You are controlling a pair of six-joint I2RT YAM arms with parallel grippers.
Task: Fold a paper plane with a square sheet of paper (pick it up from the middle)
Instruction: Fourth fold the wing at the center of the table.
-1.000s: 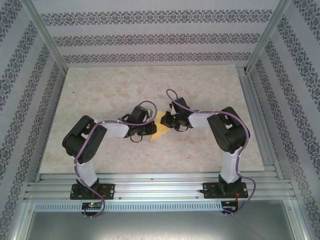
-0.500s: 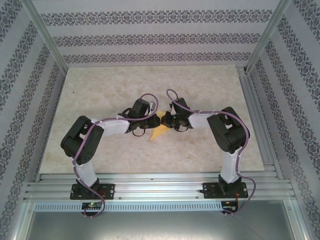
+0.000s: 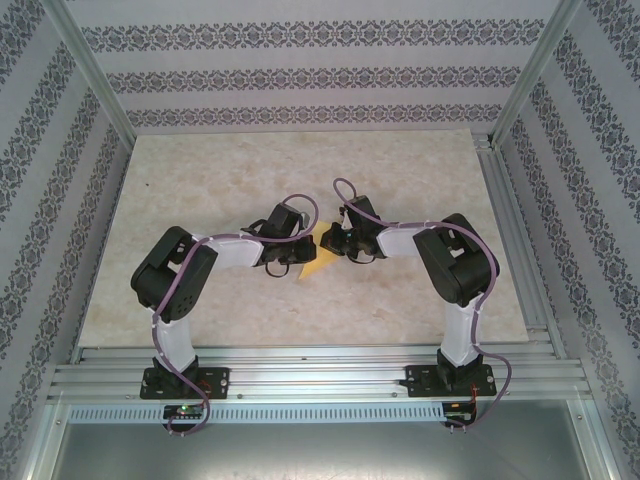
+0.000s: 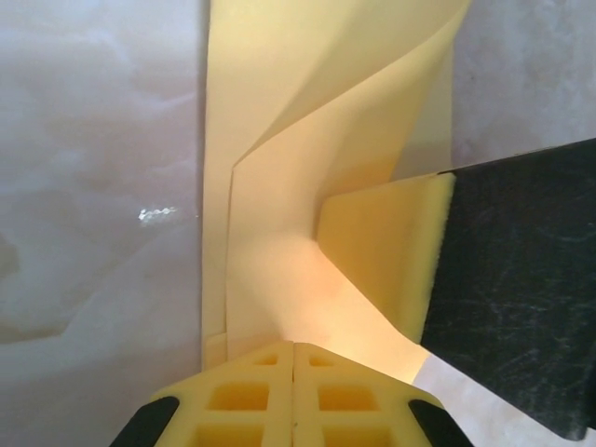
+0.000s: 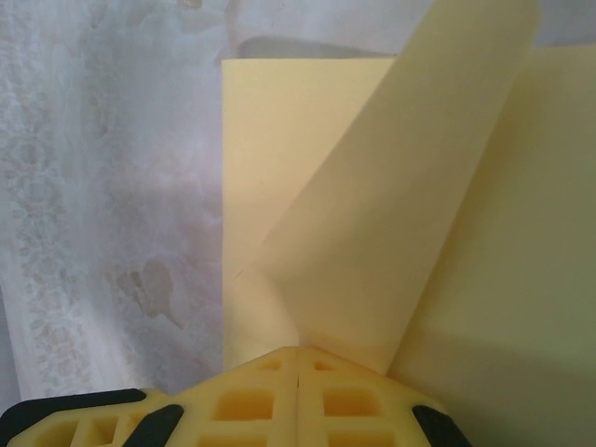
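Paper (image 3: 318, 264): part-folded, same spot as before
Left gripper (image 4: 293, 363): pinched on paper, arm shifted a bit
Right gripper (image 5: 296, 365): clamped on paper, hasn't budged

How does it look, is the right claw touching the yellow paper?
Touching. The right wrist view shows the right claw closed on the yellow paper, whose folded layers fan out straight from the pinch.

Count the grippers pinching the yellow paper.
2. The left gripper is shut on the sheet of paper at its left side. The right gripper is shut on it at its right side.
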